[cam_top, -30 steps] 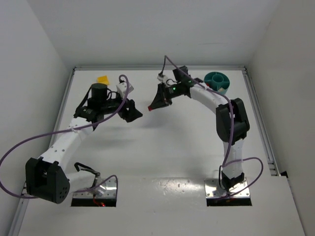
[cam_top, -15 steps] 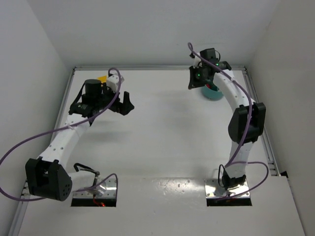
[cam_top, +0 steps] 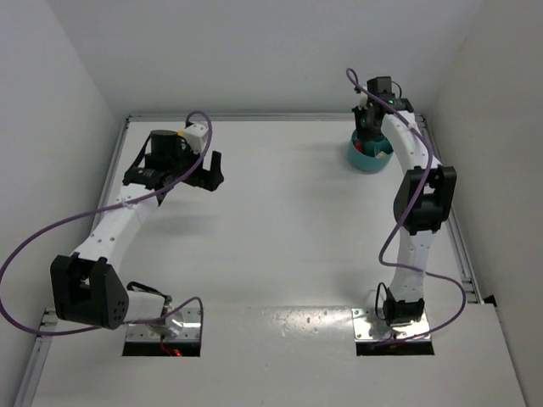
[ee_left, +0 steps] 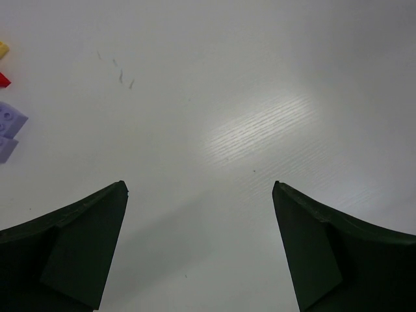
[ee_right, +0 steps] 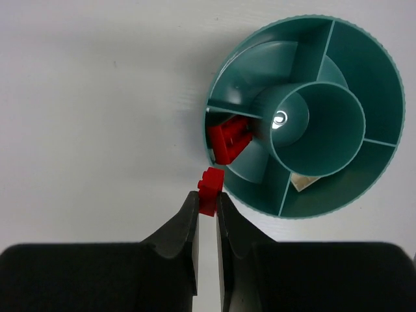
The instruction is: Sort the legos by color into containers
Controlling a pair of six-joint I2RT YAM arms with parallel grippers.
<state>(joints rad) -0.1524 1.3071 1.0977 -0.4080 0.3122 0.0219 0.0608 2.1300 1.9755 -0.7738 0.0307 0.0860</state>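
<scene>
Right gripper (ee_right: pixel 208 200) clenched on red lego (ee_right: pixel 210 179) at lower centre, just outside teal dish (ee_right: pixel 351 71) rim. Compartment holding another red brick (ee_right: pixel 229 138) lies just up-right. Left gripper (ee_left: pixel 200 188) released, well apart.

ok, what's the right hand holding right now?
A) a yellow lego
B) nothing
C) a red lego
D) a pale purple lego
C: in the right wrist view the right hand is pinched on a red lego, just outside the rim of the teal dish, beside the compartment where a second red lego lies.
</scene>
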